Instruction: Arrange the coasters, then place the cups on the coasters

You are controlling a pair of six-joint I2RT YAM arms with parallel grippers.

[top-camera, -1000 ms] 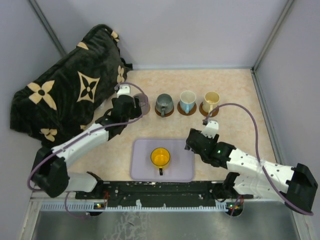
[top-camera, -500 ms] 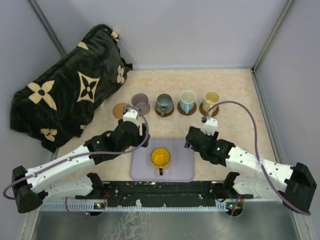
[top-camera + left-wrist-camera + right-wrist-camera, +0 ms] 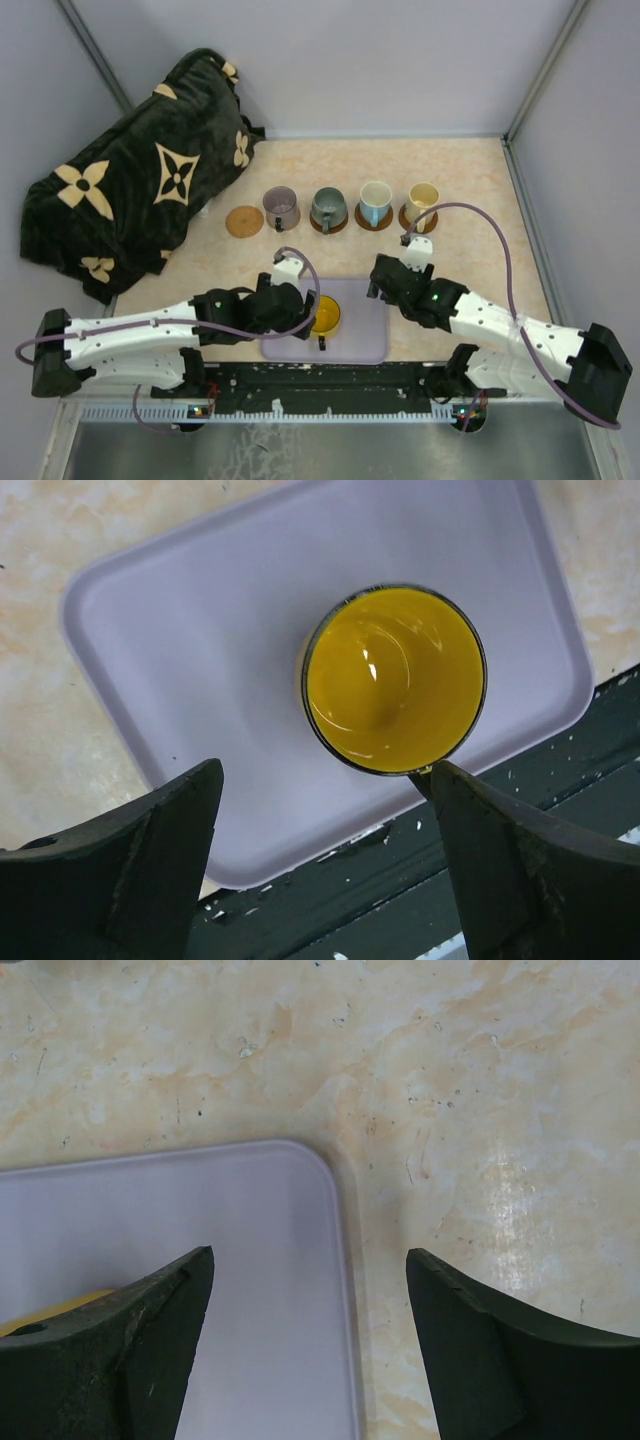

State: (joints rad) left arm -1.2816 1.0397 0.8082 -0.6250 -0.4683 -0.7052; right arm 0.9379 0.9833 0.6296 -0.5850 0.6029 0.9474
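Beige marbled surface [image 3: 470, 170], grey walls; dark floral blanket [image 3: 140, 180] far left; far row: bare coaster [image 3: 243, 221], mauve cup [image 3: 281, 207], grey-green cup [image 3: 327, 207], pale blue cup [image 3: 375, 202], cream cup [image 3: 423, 200]; yellow cup [image 3: 394, 678] on lavender tray [image 3: 200, 630]; the wrist views alone show left end effector [image 3: 325, 780] wide above and left of the yellow cup, and right end effector [image 3: 310, 1260] wide over a tray corner.

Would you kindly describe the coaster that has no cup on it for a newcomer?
Find the dark flowered cushion at far left. Beside it starts a row of cups; the coaster lies at that end, the only one bare.
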